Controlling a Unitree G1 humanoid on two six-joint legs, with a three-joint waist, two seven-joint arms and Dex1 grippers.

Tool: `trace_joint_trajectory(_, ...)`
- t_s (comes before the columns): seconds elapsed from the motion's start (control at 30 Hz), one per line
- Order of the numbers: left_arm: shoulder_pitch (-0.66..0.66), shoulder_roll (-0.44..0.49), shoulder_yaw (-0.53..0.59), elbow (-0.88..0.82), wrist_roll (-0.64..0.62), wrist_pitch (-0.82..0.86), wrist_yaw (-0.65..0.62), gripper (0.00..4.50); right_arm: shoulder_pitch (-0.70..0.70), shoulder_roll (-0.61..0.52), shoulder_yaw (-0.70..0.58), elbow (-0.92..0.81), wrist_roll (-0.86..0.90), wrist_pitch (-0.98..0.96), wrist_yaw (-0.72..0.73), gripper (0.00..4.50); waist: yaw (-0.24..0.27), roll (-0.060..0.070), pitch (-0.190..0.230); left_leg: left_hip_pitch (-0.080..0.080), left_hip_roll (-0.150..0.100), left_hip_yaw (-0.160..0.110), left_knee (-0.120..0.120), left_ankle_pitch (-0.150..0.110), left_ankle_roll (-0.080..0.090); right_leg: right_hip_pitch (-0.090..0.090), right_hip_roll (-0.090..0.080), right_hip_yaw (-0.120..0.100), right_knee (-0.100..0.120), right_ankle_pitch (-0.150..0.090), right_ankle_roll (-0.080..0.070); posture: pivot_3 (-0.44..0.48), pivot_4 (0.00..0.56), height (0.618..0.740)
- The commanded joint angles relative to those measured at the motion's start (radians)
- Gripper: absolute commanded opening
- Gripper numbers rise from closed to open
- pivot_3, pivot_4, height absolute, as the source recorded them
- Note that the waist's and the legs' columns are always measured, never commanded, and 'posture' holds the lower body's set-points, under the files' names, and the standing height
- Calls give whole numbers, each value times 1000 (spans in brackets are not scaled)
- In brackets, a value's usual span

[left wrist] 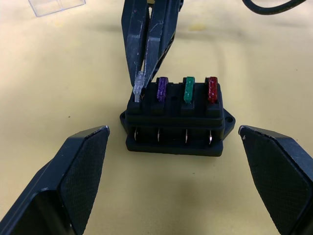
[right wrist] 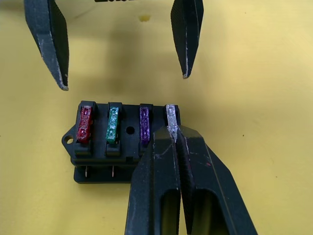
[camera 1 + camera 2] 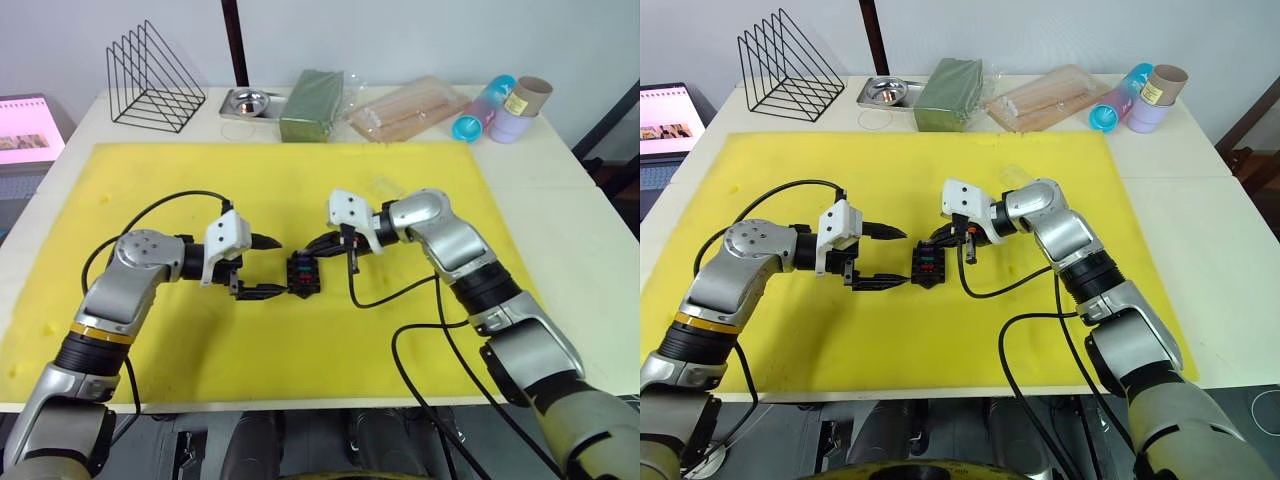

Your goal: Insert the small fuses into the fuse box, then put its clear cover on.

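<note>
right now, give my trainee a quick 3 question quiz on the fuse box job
1. True or false: the red fuse, green fuse and purple fuse all stand in slots of the fuse box.
2. Which gripper pinches the pale fuse at the end slot? A) left gripper B) right gripper C) neither
3. Fill in: the clear cover lies on the yellow ____, apart from the box.

Key
1. True.
2. B; the right gripper's fingers are closed on it, while the left gripper's fingers stand open on either side of the box without touching it.
3. mat.
</note>
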Motion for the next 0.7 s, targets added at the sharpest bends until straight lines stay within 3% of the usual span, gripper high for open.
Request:
trace_joint_trajectory(0.03, -10, 0, 16, -24, -8, -5, 2, 4500, -29, -3, -1, -24, -6, 30, 28, 34, 0, 0, 0, 0, 0, 0, 0, 0, 0, 0, 0, 0, 0, 0, 0, 0, 150, 740)
trace_joint_trajectory(0.7, -6, -17, 13, -29, -4, -11, 16, 4500, -66, 23, 87, -47, -90, 233, 32, 34, 0, 0, 0, 0, 0, 0, 0, 0, 0, 0, 0, 0, 1, 0, 0, 0, 150, 740)
